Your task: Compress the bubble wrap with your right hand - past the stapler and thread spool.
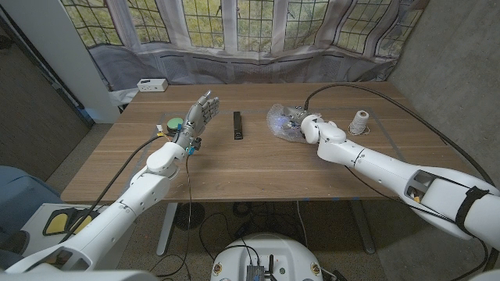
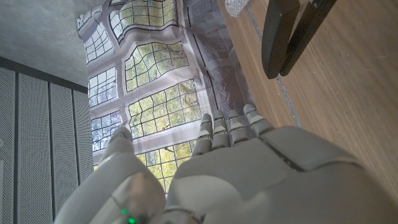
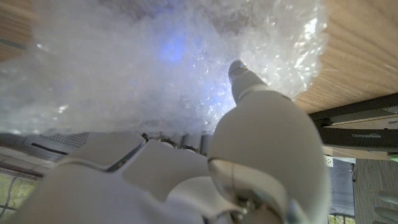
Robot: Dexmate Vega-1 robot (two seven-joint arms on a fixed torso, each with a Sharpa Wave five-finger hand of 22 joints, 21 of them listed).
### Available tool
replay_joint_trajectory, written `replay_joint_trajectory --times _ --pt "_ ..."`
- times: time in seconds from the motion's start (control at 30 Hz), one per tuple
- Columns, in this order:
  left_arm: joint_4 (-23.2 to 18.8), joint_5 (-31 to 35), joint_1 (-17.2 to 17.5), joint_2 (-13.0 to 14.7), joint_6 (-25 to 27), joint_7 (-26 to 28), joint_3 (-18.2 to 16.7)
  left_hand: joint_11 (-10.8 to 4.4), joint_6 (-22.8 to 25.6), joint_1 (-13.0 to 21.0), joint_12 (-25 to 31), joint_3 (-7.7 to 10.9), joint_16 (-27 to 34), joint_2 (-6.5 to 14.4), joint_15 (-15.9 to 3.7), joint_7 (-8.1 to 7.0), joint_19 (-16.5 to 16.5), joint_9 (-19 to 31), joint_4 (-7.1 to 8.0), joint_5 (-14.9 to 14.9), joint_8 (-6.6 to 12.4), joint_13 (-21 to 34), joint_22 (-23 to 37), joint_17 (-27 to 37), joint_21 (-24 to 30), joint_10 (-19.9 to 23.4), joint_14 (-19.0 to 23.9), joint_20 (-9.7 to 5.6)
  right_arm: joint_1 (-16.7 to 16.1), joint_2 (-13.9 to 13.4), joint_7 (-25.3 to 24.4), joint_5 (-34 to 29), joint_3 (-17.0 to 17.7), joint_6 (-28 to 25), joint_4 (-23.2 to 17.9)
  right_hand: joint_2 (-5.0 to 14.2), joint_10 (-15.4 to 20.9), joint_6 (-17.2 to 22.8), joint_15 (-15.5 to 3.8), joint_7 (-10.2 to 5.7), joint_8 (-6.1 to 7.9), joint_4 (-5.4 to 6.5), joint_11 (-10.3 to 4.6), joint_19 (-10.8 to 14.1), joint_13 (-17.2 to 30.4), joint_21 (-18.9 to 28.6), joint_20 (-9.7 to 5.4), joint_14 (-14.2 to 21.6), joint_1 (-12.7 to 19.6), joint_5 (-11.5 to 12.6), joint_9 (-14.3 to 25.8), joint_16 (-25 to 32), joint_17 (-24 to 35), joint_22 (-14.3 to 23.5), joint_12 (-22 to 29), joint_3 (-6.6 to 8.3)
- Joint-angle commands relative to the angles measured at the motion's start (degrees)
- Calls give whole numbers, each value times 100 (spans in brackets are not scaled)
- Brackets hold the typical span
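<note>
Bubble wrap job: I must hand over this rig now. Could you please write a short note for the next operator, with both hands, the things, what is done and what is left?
Right hand: on the bubble wrap, fingers pressed into it, as the right wrist view shows.
Left hand: raised above the table, fingers apart, holding nothing.
Things: bubble wrap at the far middle; black stapler between the hands; thread spool right of the wrap.
Done: the right hand has reached the wrap.
Left: finish the squeeze; how far it is compressed cannot be judged.
</note>
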Motion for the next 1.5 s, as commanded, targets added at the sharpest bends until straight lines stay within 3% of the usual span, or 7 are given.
replay_joint_trajectory --times 0.03,0.17,0.43,1.5 --pt "0 -14 -8 12 16 -17 -4 -7 48 16 -24 -6 -14 48 6 -2 3 35 -31 -20 5 24 8 5 -17 63 44 43 -218 -46 -560 92 201 202 -101 15 228 228 -240 -29 69 1 -8 1521 12 41 -1708 215 141 -20 6 60 22 86 30 56" --pt "-2 -23 -15 19 45 -19 -3 -20 52 15 -24 -7 -12 48 8 -1 7 35 -31 -20 5 25 8 5 -16 67 51 49 -258 -51 -708 84 228 283 -99 60 333 354 -276 -13 85 35 21 1601 11 77 -1755 310 164 -27 5 59 22 91 25 67" --pt "30 -32 -55 5 73 -44 16 -1 61 14 -25 -8 -13 50 16 -6 4 35 -31 -20 5 26 9 6 -16 68 52 56 -304 -58 -831 68 274 306 -127 122 530 540 -422 -57 84 37 54 1453 24 37 -1804 362 267 -31 8 90 108 108 13 49" --pt "121 -22 -151 -57 74 -72 59 -13 87 17 -25 -8 -14 64 24 -3 10 36 -32 -19 2 28 10 6 -13 93 65 56 -685 -278 -1423 187 753 427 -730 263 592 674 -336 -16 4 104 87 1336 43 42 -1769 291 308 -13 13 -5 172 128 -106 43"
